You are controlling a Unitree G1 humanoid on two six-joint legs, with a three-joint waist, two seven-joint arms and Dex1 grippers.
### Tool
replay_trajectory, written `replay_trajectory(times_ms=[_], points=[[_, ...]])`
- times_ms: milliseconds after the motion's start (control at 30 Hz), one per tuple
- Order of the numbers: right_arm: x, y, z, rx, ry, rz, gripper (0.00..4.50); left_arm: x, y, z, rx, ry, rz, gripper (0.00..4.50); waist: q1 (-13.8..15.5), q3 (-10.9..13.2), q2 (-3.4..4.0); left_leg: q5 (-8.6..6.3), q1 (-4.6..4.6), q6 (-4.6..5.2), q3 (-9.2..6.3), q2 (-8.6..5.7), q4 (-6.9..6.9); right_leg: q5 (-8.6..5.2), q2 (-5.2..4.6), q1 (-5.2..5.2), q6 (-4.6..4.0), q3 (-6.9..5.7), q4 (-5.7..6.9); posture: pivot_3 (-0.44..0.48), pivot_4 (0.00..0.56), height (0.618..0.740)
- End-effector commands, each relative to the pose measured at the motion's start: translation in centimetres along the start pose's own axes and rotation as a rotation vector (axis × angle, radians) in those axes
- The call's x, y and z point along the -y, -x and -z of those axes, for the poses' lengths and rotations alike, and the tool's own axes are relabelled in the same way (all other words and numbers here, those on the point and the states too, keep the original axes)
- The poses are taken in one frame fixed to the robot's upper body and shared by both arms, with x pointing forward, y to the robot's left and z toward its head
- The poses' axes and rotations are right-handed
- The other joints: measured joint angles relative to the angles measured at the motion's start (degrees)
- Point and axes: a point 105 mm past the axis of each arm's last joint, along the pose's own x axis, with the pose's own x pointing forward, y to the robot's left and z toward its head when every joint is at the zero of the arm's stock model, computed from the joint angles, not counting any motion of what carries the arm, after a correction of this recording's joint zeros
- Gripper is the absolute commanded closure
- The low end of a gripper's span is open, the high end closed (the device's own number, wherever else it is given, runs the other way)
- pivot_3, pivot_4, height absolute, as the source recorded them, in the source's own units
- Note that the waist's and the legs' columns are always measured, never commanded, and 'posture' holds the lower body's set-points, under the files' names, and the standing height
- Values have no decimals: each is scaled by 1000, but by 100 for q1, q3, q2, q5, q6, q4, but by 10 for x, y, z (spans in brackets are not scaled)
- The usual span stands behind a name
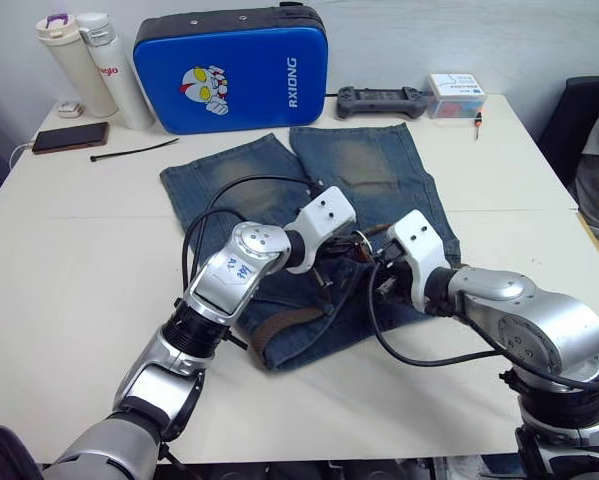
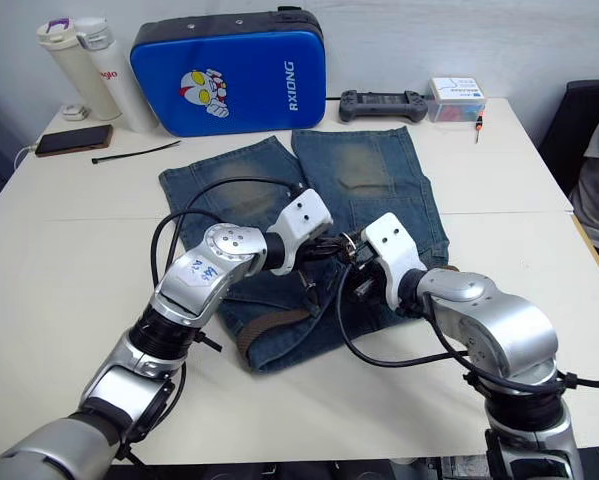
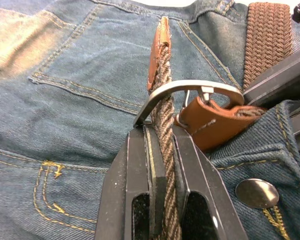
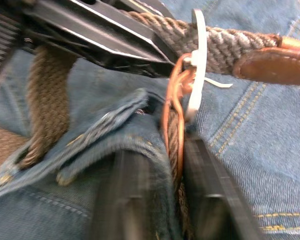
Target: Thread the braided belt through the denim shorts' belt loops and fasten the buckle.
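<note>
The fastening step was in hand at the waistband of the denim shorts (image 1: 379, 170), spread on the bench (image 1: 69, 260). The braided belt (image 3: 164, 115), passed through the buckle (image 3: 190, 90), was pinched by the left pincer (image 3: 162, 165). The buckle's leather end was pinched by the right pincer (image 4: 177, 165). Next, the prong would need seating in the weave.

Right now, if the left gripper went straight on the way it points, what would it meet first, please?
Most likely the buckle: the left gripper, shut on the braided belt, points directly at its silver frame, though depth is unclear.

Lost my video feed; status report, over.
Left pincer shut on dark-brown braided belt, tip through silver buckle. Right pincer shut on buckle end. Nothing blocking on blue denim shorts.
</note>
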Motion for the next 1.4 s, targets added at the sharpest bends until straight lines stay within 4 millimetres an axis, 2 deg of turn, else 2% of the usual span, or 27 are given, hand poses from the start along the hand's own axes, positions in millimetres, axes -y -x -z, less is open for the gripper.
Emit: replay_trajectory(times_ms=[33, 167, 233, 333, 500, 600, 700, 900, 967, 1133, 1300, 1400], points=[[0, 21, -20, 72, 48, -60, 1772, 5, 0, -14, 49, -40, 14, 4500, 3, 0, 0, 0, 0, 1, 0, 0, 1, 0, 0, 1, 0, 0, -1, 0, 150, 740], [15, 54, -25, -4, 158, -92, 53, 8, -1, -18, 65, -43, 23, 4500, 26, 1, 0, -6, -3, 11, -2, -1, 3, 0, -1, 4, 0, -4, -6, 0, 150, 740], [30, 58, -35, 9, 226, -46, 53, 10, -1, -20, 70, -51, 30, 4500, 29, 1, -1, -16, -1, 28, -5, -1, 4, 0, 0, 11, 0, -5, -33, 0, 150, 740], [41, 53, -45, 12, 397, -21, 53, 13, 0, -23, 79, -66, 43, 4500, -13, 1, 0, -18, 4, 33, -1, 0, 4, 0, 1, 13, 0, -1, -32, 0, 150, 740], [43, 32, -43, -9, 634, -66, 53, 15, 2, -27, 98, -84, 53, 4500, 8, 1, -1, -7, 2, 13, -1, 2, 5, 0, 3, 11, 0, -3, -32, 0, 150, 740], [44, 27, -41, -25, 703, -92, 53, 16, 2, -29, 105, -93, 56, 4500, 14, 1, -1, -5, 0, 9, -1, 1, 10, 0, 1, 12, 1, -3, -35, 0, 150, 740], [46, 18, -43, -15, 777, -95, 825, 18, 2, -32, 115, -100, 67, 4500, 18, 1, -1, -4, 0, 9, -2, 1, 11, 1, 0, 12, 1, -4, -35, 0, 150, 740], [48, 12, -44, -16, 875, -99, 3777, 19, 3, -30, 112, -103, 70, 4500, 20, 1, -1, -4, 0, 7, -3, 1, 12, 1, 0, 12, 1, -4, -35, 0, 150, 740], [49, 13, -44, -13, 895, -99, 4438, 17, 4, -30, 112, -98, 67, 4500, 20, 1, -1, -4, 0, 7, -3, 2, 13, 1, 0, 12, 1, -4, -35, 0, 150, 740], [50, 15, -44, -6, 903, -107, 4438, 16, 4, -28, 106, -99, 65, 4500, 21, 1, -1, -3, 0, 6, -4, 1, 14, 1, 0, 12, 1, -5, -34, 0, 150, 740], [46, 21, -44, 7, 796, -156, 4438, 16, 4, -28, 106, -95, 62, 4500, 28, 1, -1, -3, 0, 6, -4, 2, 14, 1, 0, 12, 1, -5, -33, 0, 150, 740], [40, 28, -40, -8, 729, -204, 3474, 15, 3, -28, 106, -94, 63, 4500, 42, 1, -1, -3, 0, 6, -4, 2, 15, 1, 0, 13, 1, -5, -33, 0, 150, 740]])
